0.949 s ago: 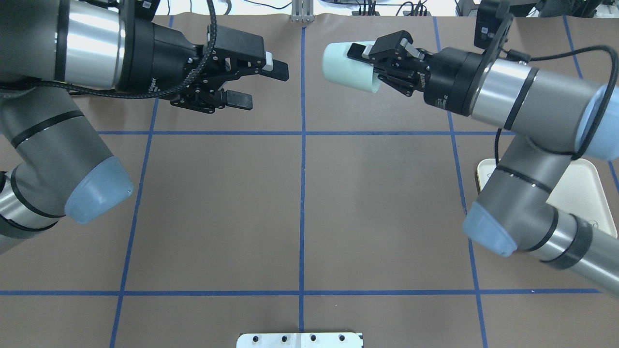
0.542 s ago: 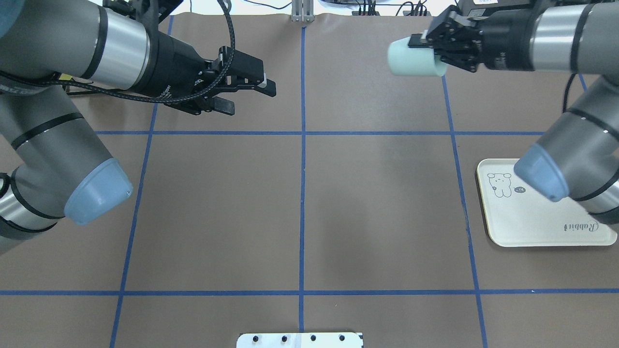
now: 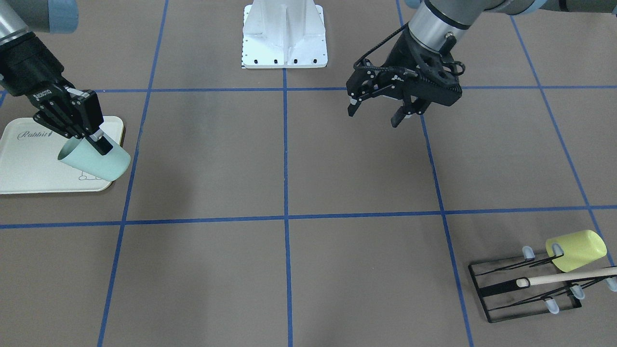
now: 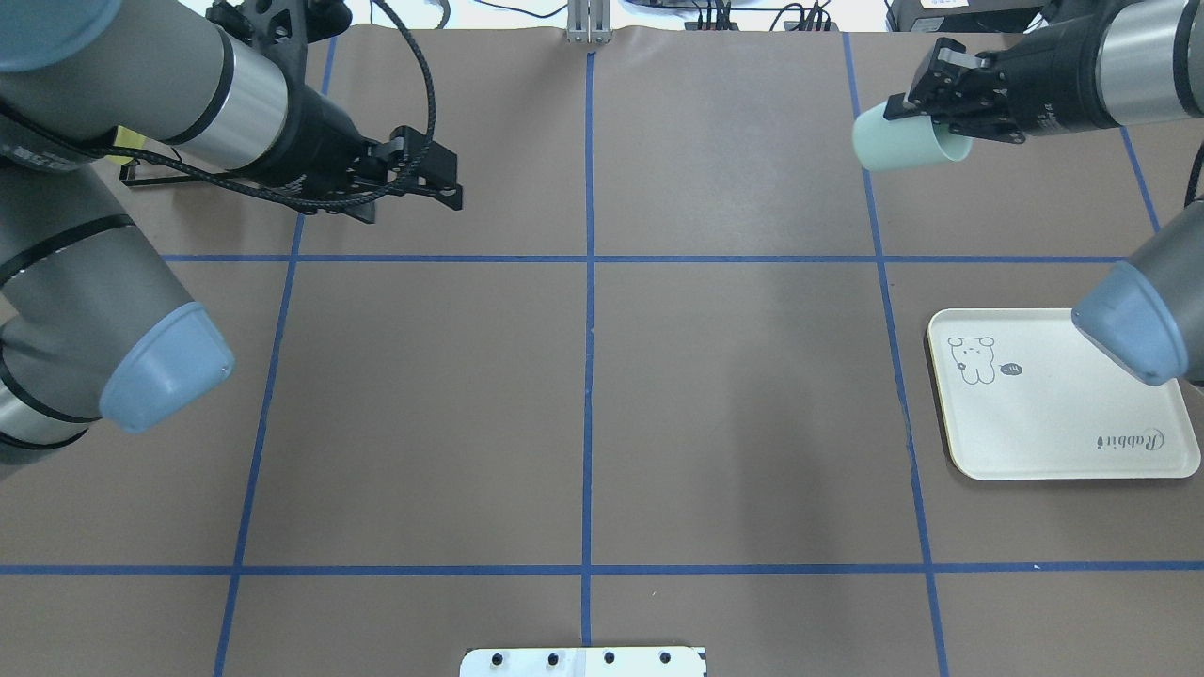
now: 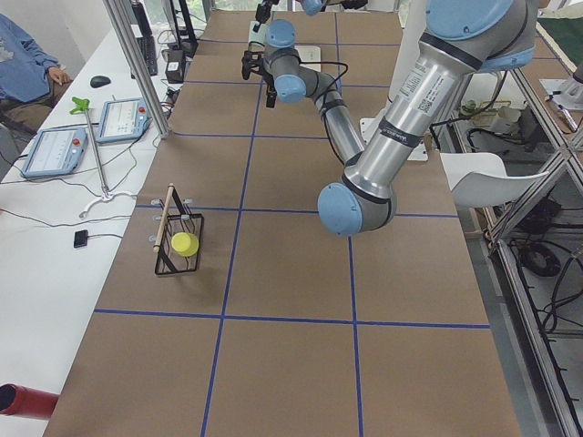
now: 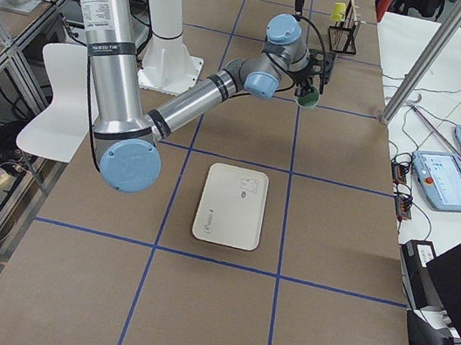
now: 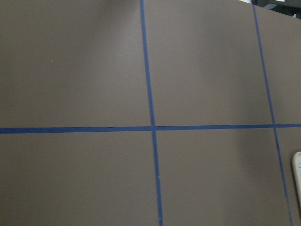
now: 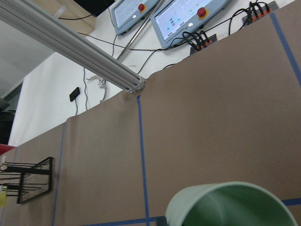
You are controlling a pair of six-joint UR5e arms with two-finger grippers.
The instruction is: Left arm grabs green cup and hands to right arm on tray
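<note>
1. Exterior front-facing view: the small pale mint-green plastic cup (image 3: pixel 96 161) hangs tilted in the right arm's black pincer (image 3: pixel 94 137), clamped near its rim, off the surface by the tray's corner.
2. It looks light, smooth and thin-walled; I'd pinch the rim wall gently.
3. The cream rectangular tray (image 3: pixel 29 159) reads "Rabbit".
4. The left arm's pincer (image 3: pixel 373 118) gapes wide, empty.

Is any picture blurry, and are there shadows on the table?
Right wrist view: the green cup, very near the lens, looks soft-edged. Overhead view: a faint, broad shadow darkens the table right of centre.
</note>
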